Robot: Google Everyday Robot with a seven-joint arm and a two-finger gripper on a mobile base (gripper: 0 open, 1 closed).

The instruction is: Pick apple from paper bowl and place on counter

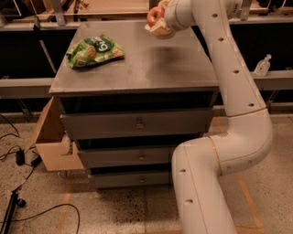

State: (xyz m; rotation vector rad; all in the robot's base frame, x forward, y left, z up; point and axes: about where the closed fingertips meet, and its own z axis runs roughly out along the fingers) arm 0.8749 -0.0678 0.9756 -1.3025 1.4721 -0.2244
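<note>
My gripper [160,19] is above the far right part of the grey counter [137,68], at the end of the white arm that reaches in from the right. It is shut on the red-orange apple [154,14], which it holds above the counter top. A pale cream shape [161,31] hangs right under the apple at the gripper's tip. I cannot tell whether that shape is the paper bowl or part of the gripper. No other bowl shows on the counter. A dim shadow lies on the counter below the gripper.
A green snack bag [94,50] lies on the counter's far left. The cabinet has three drawers [137,123]. A light wooden surface [114,5] is behind it. A cardboard box [52,137] and cables [18,157] are on the floor at left.
</note>
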